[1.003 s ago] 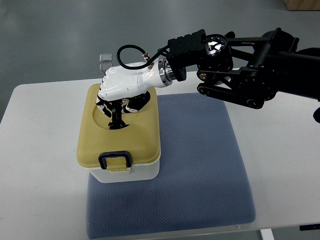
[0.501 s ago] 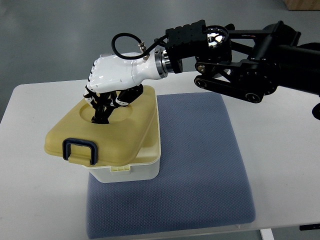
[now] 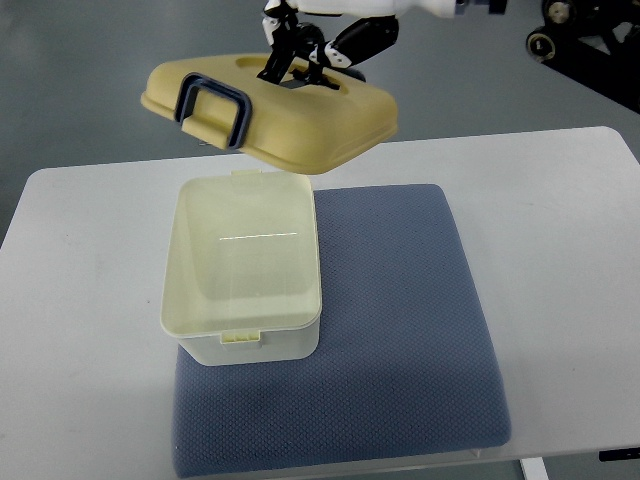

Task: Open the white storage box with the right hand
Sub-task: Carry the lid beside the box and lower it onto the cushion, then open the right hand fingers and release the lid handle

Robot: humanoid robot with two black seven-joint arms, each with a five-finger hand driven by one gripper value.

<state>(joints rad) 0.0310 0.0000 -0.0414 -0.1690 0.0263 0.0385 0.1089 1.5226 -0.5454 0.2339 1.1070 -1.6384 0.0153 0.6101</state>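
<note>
White storage box (image 3: 245,275) stands open on the counter (image 3: 80,300), its yellow lid (image 3: 275,110) lifted clear of it and held in the air above and behind its far edge. The right robot hand (image 3: 315,45) comes down from the top of the top view, white shell with dark jointed fingers (image 3: 285,45), and those fingers are curled into the recess in the lid's top face, gripping the lid there. Most of the hand's white back is cut off by the upper edge of the picture. The lid hangs tilted, its near-left end lower, and the dark blue carry handle (image 3: 212,108) stands out from that end, facing the camera. No part of the lid touches the box.

Below it the box shows its whole interior: pale yellowish walls and a bare floor, with a thin bright reflection across the bottom. A small latch tab (image 3: 240,338) sits on the near rim and another on the far rim. The box rests on the left part of a grey-blue textured mat (image 3: 400,330), overhanging the mat's left edge a little. The mat lies flat on the white counter. Dark parts of the right arm (image 3: 575,40) show at the top right corner, over the grey floor (image 3: 80,70).
</note>
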